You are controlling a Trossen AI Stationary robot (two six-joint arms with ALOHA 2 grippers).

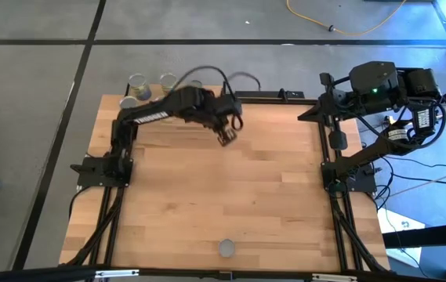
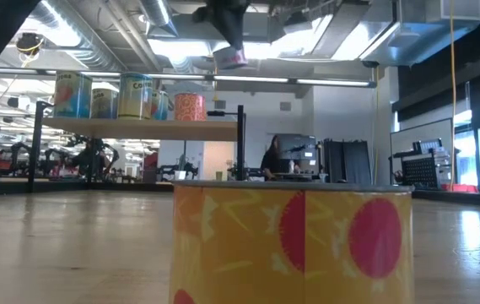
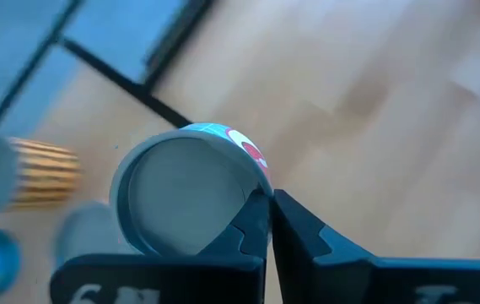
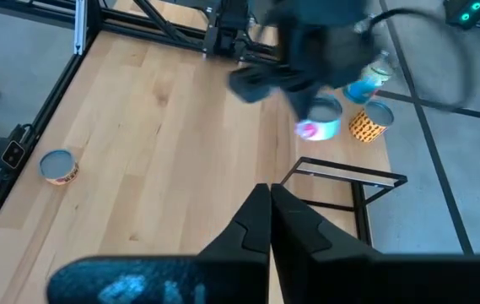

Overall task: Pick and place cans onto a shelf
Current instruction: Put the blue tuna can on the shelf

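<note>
1. In the high view the left arm reached from the table's left edge toward the upper middle of the frame, and the left gripper (image 1: 227,136) hung over the wooden tabletop (image 1: 270,196) just below the shelf (image 1: 270,96) at the top edge.
2. In the left wrist view the left gripper's fingers (image 3: 261,221) were pressed together, pinching the rim of a can with a blue and red label (image 3: 185,190). The low view showed that can (image 2: 230,57) high in the upper middle of the frame, above the shelf board.
3. Four or five cans (image 2: 126,96) stood in a row on the shelf in the upper left of the low view.
4. A yellow can with red dots (image 2: 290,245) stood alone at the bottom centre of the high view, filling the low view's foreground.
5. The right gripper (image 4: 270,221) waited at the table's right side with its fingers together, holding nothing.
6. A person (image 2: 271,158) sat in the room beyond.
</note>
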